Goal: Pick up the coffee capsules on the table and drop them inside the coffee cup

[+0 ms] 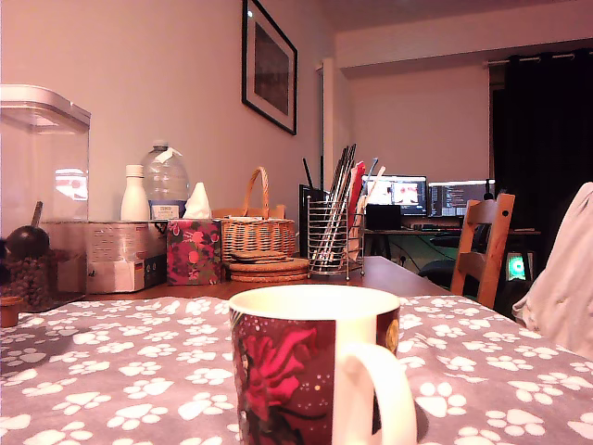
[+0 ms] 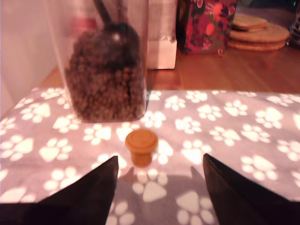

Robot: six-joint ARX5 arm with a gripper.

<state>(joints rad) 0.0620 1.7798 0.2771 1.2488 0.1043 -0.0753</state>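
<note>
I see one coffee capsule [image 2: 141, 146] standing on the paw-print cloth of the table [image 2: 243, 126], flat rim up, a little below the centre of the wrist frame. In the exterior view I can only make out a small brown shape at the far left edge [image 1: 8, 310], which is probably the same capsule. My gripper [image 2: 159, 180] shows as two dark fingers [image 2: 89, 197] rising from the lower corners of the wrist frame; they are spread wide with nothing between them, and the capsule sits just beyond the gap, apart from both tips.

Right behind the capsule stands a clear container [image 2: 105, 70] filled partway with dark beans, with a dark scoop [image 2: 119, 33] resting in them. In the exterior view that container [image 1: 42, 195] fills the left side under a pale lid. The coffee cup [image 1: 320, 366] sits large in the lower centre of the exterior frame, white inside, dark red with a pink rose outside, its white handle turned toward the lower right; it is well apart from the capsule.

Where the cloth ends, bare wood carries a floral tissue box [image 1: 193, 250], a wicker basket [image 1: 256, 232], a stack of round coasters [image 1: 269, 269] and a wire mesh holder [image 1: 332, 239] of pens. A white bottle [image 1: 135, 195] and a water jug [image 1: 167, 181] stand behind a cardboard box [image 1: 116, 255]; its print is too blurred for me to read, and so are the lit monitors [image 1: 426, 195] at the back
</note>
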